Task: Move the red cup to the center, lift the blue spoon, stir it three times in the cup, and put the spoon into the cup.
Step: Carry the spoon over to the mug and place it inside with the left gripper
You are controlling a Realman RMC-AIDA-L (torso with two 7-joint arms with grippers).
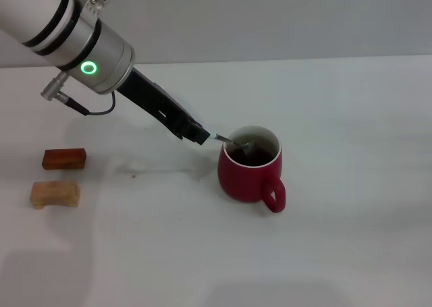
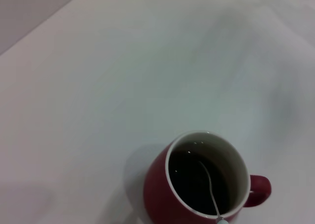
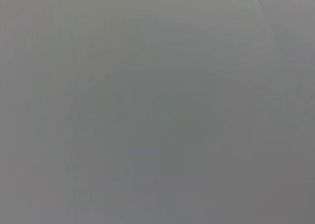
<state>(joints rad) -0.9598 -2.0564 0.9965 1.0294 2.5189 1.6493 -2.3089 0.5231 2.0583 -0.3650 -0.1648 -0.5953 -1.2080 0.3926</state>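
One rounded dark red cup (image 1: pixel 250 173) with a white interior stands on the white bench (image 1: pixel 351 118), near its middle. One thin grey-metal blue spoon (image 2: pixel 210 189) dips into its dark liquid, its handle end held in the left gripper (image 1: pixel 201 135) jaws. Two wooden blocks (image 1: pixel 64 159) lie well apart from the cup.

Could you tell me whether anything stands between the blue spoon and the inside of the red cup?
Nothing visible does. The left gripper holds the blue spoon by its handle, and the spoon's bowl already dips into the dark liquid in the red cup. The two wooden blocks lie well off to the robot's left.
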